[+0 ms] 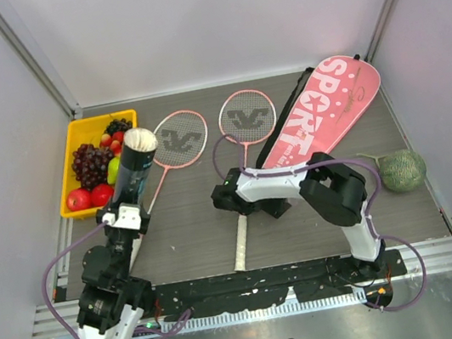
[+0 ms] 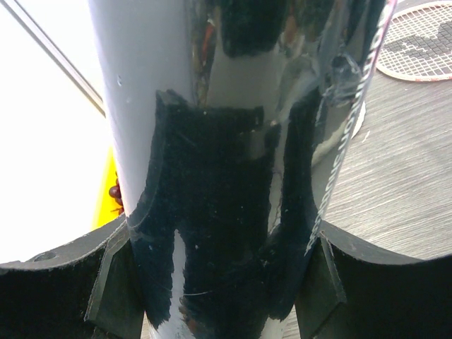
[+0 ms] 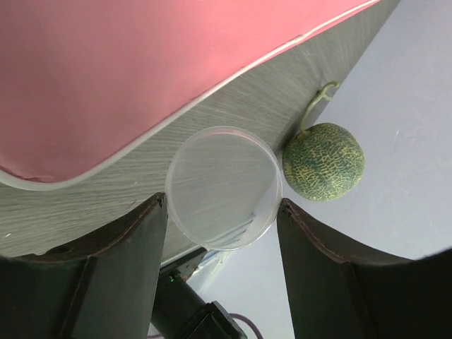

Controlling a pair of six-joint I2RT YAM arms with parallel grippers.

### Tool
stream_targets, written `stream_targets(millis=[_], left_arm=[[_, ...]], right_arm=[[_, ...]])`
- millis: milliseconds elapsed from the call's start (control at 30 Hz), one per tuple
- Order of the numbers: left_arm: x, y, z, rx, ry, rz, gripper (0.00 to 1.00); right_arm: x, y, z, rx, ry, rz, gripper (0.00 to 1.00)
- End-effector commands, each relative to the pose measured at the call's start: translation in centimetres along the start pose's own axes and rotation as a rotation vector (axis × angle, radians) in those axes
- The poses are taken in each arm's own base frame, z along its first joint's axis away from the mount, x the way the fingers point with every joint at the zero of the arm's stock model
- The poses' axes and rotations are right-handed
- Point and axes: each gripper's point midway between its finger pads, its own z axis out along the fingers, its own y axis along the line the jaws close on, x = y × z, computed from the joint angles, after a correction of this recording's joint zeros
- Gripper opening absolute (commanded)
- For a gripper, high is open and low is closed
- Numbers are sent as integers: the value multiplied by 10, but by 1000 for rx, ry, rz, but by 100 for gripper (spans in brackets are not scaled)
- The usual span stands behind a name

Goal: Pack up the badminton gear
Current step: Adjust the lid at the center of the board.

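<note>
left gripper [image 2: 219, 244] is spread wide yet clamped on the dark tube [image 1: 132, 171] — held tilted, just beside the yellow tray [image 1: 89, 120]. right gripper [image 3: 220, 203], also well apart, pinches a clear round lid [image 3: 212, 176] near the pink bag [image 3: 141, 70].

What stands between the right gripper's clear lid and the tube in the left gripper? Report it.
Nothing upright. In the top view, only the left racket's shaft lies flat on the table between the right gripper, spread around the clear lid, and the tube in the left gripper.
</note>
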Motion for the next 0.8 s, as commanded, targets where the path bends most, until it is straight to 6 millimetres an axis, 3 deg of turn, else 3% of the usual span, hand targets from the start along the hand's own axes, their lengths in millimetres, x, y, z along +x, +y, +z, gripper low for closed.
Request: stream_targets(millis=[0,67,200,500,633,767], left_arm=[[-71,37,-46,-131,-373,-87,0],[-73,36,-46,-123,-384,-87,0],[-73,35,-46,-116,-385,-86,0],[-73,36,-48,-114,-377,-90,0],[-72,34,-47,-107,-377,-92,0],[-73,34,-47,-107,-378,-89,0]], right_arm=[[23,20,-3,-55,130,-133,66],[26,33,-3,-64,133,-185,67],[26,35,-9,-34,119,-196,67],[-11,42,-34,62,67,-316,71],[-30,57,-43,64,25,-364,83],[-37,57,-51,57,-13,-324,85]])
